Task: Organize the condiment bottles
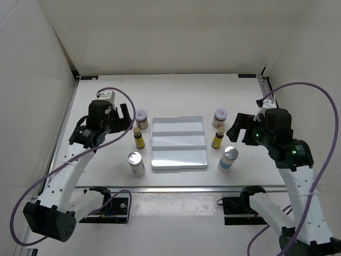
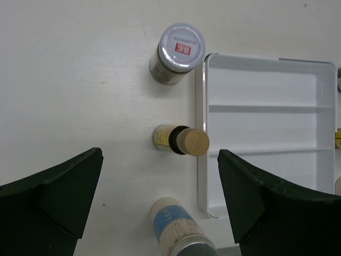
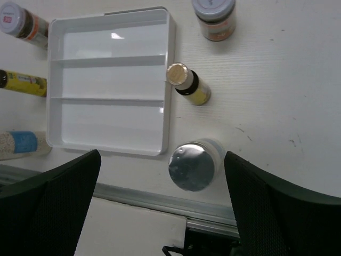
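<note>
Top external view: you see both arms folded at the elbow, wrists held level above the worktop, the left gripper and right gripper facing inward, jaws spread wide and grasping nothing. The condiment bottles stand upright in two columns flanking the glossy white three-compartment tray: squat round jars toward the far edge, slim yellow bottles midway, white cylinders with mirror-bright caps nearest the near edge.
</note>
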### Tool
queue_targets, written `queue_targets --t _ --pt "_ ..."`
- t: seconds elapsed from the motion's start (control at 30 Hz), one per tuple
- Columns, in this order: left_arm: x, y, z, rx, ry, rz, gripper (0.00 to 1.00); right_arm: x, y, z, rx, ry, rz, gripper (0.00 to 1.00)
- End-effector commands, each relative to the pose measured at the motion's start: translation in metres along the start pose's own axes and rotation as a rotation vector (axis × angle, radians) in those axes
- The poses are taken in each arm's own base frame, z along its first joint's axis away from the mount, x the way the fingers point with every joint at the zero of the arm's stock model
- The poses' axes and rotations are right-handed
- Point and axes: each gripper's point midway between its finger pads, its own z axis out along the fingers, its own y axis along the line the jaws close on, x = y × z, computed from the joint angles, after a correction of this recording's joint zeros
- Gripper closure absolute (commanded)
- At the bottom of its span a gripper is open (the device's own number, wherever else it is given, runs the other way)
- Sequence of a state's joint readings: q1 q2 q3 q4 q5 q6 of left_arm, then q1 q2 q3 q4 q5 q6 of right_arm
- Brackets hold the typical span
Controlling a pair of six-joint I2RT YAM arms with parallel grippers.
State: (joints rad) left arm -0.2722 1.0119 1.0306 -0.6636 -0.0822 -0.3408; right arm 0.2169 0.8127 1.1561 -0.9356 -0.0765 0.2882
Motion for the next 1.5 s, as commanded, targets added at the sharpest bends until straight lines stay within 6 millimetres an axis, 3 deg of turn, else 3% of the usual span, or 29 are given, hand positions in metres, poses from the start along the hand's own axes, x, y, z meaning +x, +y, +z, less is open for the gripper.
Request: queue_targets --t 0.0,0.2,0.4,0.57,0.7,0.83,1.07,1.27,1.47 --pt "-0.004 -0.004 -0.019 0.008 0.021 0.0 0.0 -0.009 -0.017 -0.02 0.129 -0.032 0.033 0.0" --pt "-0.013 -0.001 -0.047 0.0 -0.032 -0.037 0.0 0.018 -0.006 -0.019 0.07 0.161 0.034 0.0" --pt "0.016 0.02 -0.05 -0.082 0.023 -0.028 0.0 0.049 -0.002 -0.017 0.05 0.356 0.061 0.0" --pt "0.006 0.023 -0.067 -0.094 -0.059 -0.042 0.0 0.049 -0.012 -0.023 0.125 0.289 0.116 0.0" --pt "0.009 0.023 -0.061 -0.104 -0.036 -0.038 0.0 0.056 -0.014 -0.017 0.143 0.322 0.154 0.0" --pt "0.014 0.021 -0.051 -0.103 0.005 -0.032 0.0 0.08 -0.018 -0.007 0.165 0.426 0.164 0.0" --pt "0.016 0.02 -0.049 -0.097 0.018 -0.031 0.0 0.086 -0.032 0.003 0.3 0.449 0.17 0.05" --pt "0.019 0.019 -0.045 -0.096 0.04 -0.028 0.0 0.096 -0.03 0.022 0.339 0.505 0.184 0.07" --pt "0.022 0.017 -0.04 -0.094 0.06 -0.026 0.0 0.108 -0.033 0.036 0.37 0.516 0.207 0.17"
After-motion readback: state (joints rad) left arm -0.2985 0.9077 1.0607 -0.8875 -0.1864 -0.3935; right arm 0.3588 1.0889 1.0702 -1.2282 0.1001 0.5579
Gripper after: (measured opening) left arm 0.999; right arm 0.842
